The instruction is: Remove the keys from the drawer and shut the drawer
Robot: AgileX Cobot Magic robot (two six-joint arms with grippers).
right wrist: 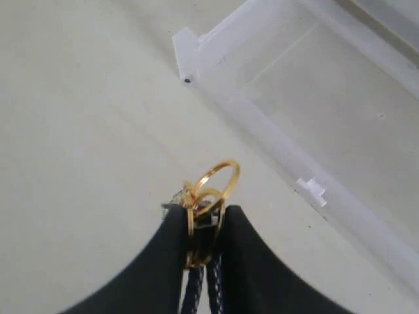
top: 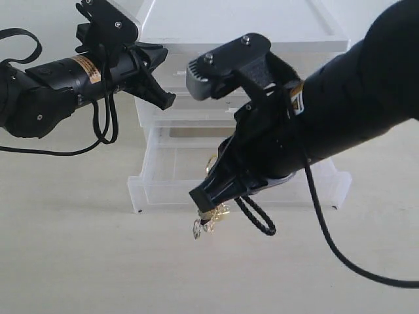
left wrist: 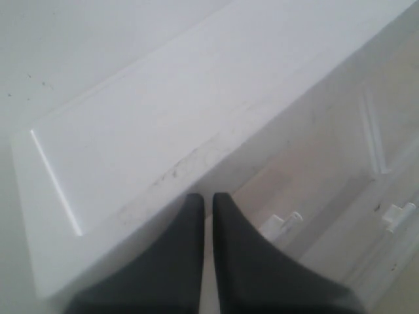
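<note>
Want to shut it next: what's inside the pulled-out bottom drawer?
The drawer floor that shows is bare; the keys are outside, in the right end effector. Part is hidden behind the right arm.

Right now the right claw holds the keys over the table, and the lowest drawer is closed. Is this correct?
No. The right claw holds the keys over the table, but the lowest drawer is open, pulled out, as the exterior view shows.

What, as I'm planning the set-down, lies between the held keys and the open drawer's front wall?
Only bare tabletop: in the right wrist view the keys, in the right gripper, hang clear of the drawer.
</note>
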